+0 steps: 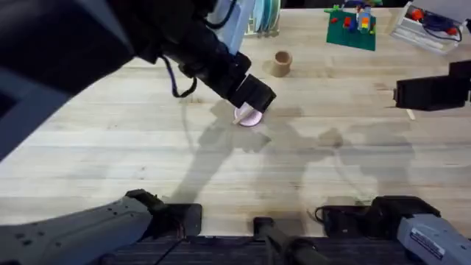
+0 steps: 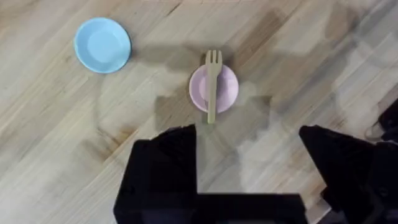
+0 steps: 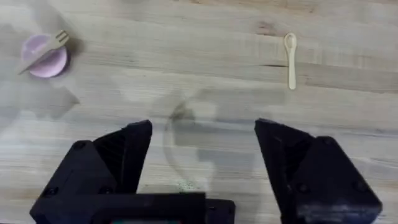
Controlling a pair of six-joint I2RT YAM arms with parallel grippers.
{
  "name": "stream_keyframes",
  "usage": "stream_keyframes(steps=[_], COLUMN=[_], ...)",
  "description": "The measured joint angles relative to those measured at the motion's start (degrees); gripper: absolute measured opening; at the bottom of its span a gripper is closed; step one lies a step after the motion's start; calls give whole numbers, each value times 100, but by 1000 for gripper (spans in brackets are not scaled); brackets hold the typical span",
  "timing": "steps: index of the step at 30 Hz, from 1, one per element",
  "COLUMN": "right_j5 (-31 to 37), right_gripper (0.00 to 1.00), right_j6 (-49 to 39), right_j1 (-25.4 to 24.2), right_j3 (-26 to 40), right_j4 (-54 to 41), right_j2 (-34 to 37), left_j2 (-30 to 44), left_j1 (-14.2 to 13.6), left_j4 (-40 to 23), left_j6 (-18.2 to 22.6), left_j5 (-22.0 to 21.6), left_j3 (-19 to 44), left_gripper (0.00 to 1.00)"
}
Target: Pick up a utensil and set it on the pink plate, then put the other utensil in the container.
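Lying across the pink plate (image 2: pixel 214 89) is the fork (image 2: pixel 212 84) — tines just past one rim, handle overhanging the opposite one — and the left gripper (image 2: pixel 247 163) is hovering well above it with its black fingers spread wide and nothing between them. The fork is looking slim, pale yellow and clearly longer than the plate is wide. The right gripper (image 3: pixel 202 163) is hanging well apart from the plate, its fingers likewise parted and empty, with the other utensil (image 3: pixel 291 60) lying on the bare table (image 1: pixel 110 147) ahead of it — a pale stick with a small rounded end. The tan container (image 1: pixel 282 63) is standing upright beyond the plate. I am counting two utensils, one pink plate, one light-blue plate (image 2: pixel 102 45) and one container.
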Motion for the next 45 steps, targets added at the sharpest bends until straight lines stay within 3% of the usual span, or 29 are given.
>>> stream_keyframes(steps=[3,9,12,17,22,30,37,45], right_j5=[0,0,0,1,0,-85,-400,-542], right_gripper=[995,995,995,995,995,993,993,993], right_j6=[0,0,0,-105,-494,-1404,-2068,-2580], right_j1=[0,0,0,-26,-305,-1387,-2266,-2807], right_j3=[0,0,0,0,0,0,0,0], right_j4=[0,-2,-7,-7,-9,35,359,763], right_j2=[1,0,0,0,8,349,1013,2029], left_j2=[-295,-1171,-2491,-3061,-3156,-3156,-3156,-3156], left_j1=[0,0,0,0,0,0,0,0], left_j4=[75,615,1558,2114,2733,3244,3282,3282], left_j6=[-2,-162,-332,-351,-497,-609,-631,-646], left_j5=[-17,-22,-22,-22,-22,-22,-22,-22], left_j3=[-130,-962,-1990,-2739,-3354,-3469,-3469,-3469], left_gripper=[995,995,995,995,995,995,995,995])
